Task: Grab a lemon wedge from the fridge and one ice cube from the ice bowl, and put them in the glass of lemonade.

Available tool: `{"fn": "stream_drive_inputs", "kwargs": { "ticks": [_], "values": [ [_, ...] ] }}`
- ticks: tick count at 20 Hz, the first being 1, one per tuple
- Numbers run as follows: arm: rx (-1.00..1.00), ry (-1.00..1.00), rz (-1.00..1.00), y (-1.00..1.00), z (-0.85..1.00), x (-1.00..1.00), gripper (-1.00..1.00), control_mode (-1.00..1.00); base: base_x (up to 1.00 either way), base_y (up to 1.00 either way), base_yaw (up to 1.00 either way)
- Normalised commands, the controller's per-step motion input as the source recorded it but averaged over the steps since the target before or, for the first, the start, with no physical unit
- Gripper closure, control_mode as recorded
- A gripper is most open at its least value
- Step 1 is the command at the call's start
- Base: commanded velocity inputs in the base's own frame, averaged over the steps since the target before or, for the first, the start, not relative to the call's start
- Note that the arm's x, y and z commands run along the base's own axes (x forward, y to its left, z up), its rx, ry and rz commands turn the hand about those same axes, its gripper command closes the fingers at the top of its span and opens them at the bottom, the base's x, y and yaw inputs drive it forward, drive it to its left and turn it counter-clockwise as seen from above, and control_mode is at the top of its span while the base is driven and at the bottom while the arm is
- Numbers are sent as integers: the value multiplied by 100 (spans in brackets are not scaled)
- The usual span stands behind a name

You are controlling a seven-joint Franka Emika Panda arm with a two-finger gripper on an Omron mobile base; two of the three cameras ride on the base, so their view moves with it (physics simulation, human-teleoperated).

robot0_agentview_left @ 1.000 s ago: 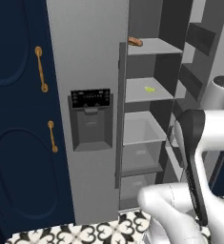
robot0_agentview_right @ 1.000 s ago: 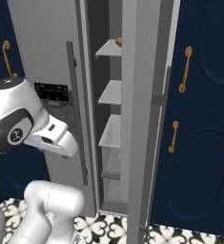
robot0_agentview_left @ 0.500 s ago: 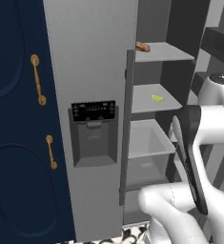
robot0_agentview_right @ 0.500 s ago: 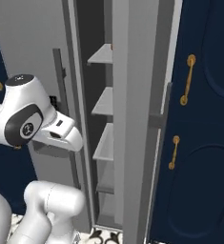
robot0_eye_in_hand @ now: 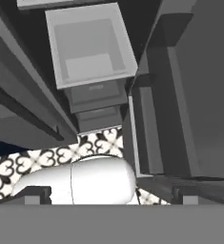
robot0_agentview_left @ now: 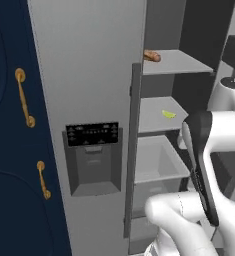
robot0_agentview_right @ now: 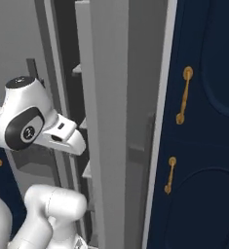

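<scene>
The lemon wedge (robot0_agentview_left: 168, 114) is a tiny flat sliver, yellow with a green tinge, curved a little like a crescent. It lies on the second grey shelf (robot0_agentview_left: 156, 115) down inside the open fridge (robot0_agentview_left: 89, 90), toward the right of that shelf, with nothing touching it. I count just one.

On the shelf above sits one brown elongated roll (robot0_agentview_left: 152, 56), toward the back left. Below the wedge's shelf there is one pale open bin (robot0_agentview_left: 156, 160); from the hand view the same bin (robot0_eye_in_hand: 92, 45) shows as a shallow grey tray with two drawer fronts under it.

The fridge's left door is shut and carries a black panel (robot0_agentview_left: 92, 134) over the dispenser recess (robot0_agentview_left: 95, 167); small pale marks run across the panel but they are too fine to read. One dark vertical bar handle (robot0_agentview_left: 130, 150) stands along that door's edge.

On the navy cabinet (robot0_agentview_left: 11, 150) to the left I count two brass handles (robot0_agentview_left: 24, 97), and two more on the cabinet at the right (robot0_agentview_right: 184, 95).

The pincer is wide open.
</scene>
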Motion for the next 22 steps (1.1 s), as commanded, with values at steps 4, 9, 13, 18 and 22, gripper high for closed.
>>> {"fn": "stream_drive_inputs", "kwargs": {
  "ticks": [4,9,13,18,22],
  "values": [
    [0,0,0,0,0,0,-100,100,67,-47,7],
    [0,0,0,0,0,0,-100,100,40,-69,12],
    [0,0,0,0,0,0,-100,100,14,-26,9],
    [-5,-21,22,22,0,68,-100,-100,0,0,0],
    [-6,-24,13,21,0,99,-100,-100,0,0,0]
  ]
}}
